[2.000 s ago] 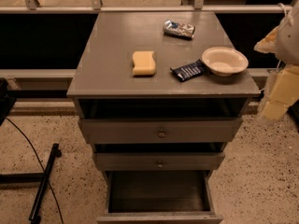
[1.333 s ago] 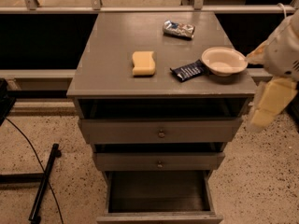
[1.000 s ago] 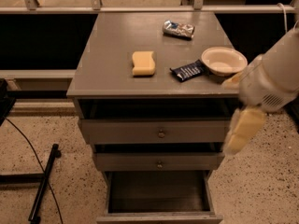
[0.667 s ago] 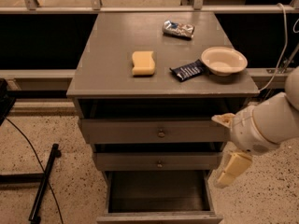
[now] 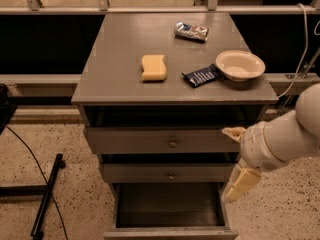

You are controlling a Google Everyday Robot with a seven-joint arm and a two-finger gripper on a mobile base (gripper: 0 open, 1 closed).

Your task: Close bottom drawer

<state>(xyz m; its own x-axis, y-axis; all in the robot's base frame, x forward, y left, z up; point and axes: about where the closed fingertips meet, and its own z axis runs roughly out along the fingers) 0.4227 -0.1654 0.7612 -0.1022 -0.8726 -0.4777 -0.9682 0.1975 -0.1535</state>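
Observation:
The bottom drawer [image 5: 170, 206] of the grey cabinet is pulled far out. Its dark box interior is open to view and its front edge [image 5: 170, 232] lies at the bottom of the frame. My gripper [image 5: 240, 183], cream-coloured on a white arm, hangs at the drawer's right side, above its right front corner. It is level with the middle drawer front [image 5: 170, 174] and partly overlaps the right ends of the upper drawer fronts. I cannot tell whether it touches the drawer.
The cabinet top [image 5: 125, 39] carries a yellow sponge [image 5: 153, 67], a dark snack packet [image 5: 201, 76], a cream bowl [image 5: 240, 65] and a silvery packet [image 5: 191, 31]. The top drawer front [image 5: 150, 141] is slightly out. A black stand [image 5: 47, 196] and cable lie on the floor at left.
My arm has swung down and left, from beside the cabinet top's right edge to the right front of the drawers. The drawers and tabletop objects have not moved.

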